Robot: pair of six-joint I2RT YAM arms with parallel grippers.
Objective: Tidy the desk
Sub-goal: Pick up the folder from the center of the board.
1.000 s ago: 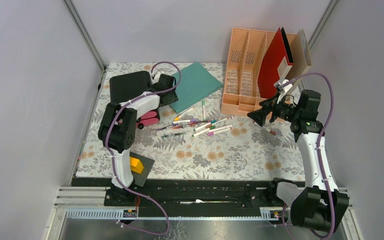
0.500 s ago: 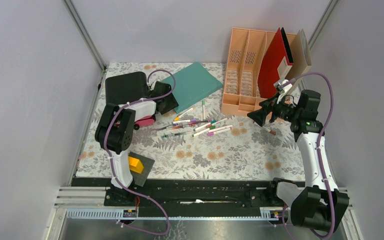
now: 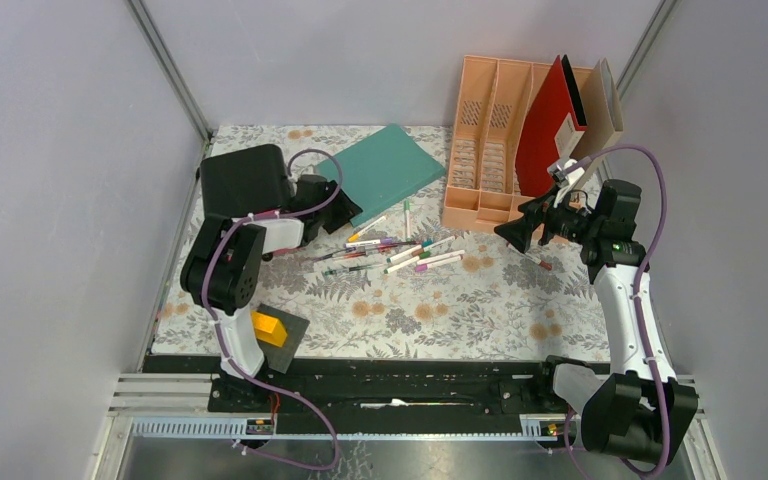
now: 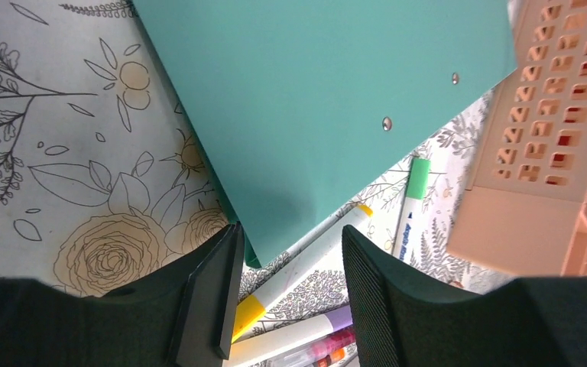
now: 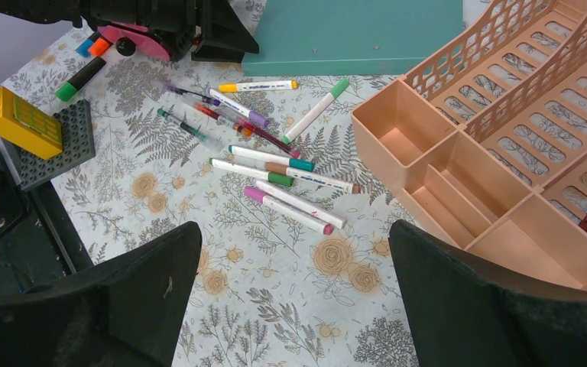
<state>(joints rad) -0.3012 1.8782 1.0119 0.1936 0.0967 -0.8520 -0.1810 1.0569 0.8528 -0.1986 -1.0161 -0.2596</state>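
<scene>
Clock bearings are taken in the top view from the middle of the desk, 12 o'clock at the far edge. The desk, a flat rectangular tabletop under pale grey-white cloth printed with grey ferns and orange-brown flowers, fills the floor of the cell in front of both arm bases. A flat teal rectangular folder lies at 12 o'clock, and a peach plastic slotted file rack stands at 2 o'clock with a red upright folder leaning in its right-hand slots. A black drawer box is noted at 10 o'clock, and a yellow plastic brick on a dark grey studded baseplate at 8 o'clock. A loose scatter of coloured felt markers lies about the middle. The left gripper is held low at 10 o'clock, fingers spread, with the near corner of the teal folder between them; contact with the folder cannot be told. A yellow-capped white marker is seen just in front of that corner. The right gripper is held above the cloth at 3 o'clock, fingers spread wide and holding nothing, just in front of the peach rack.
</scene>
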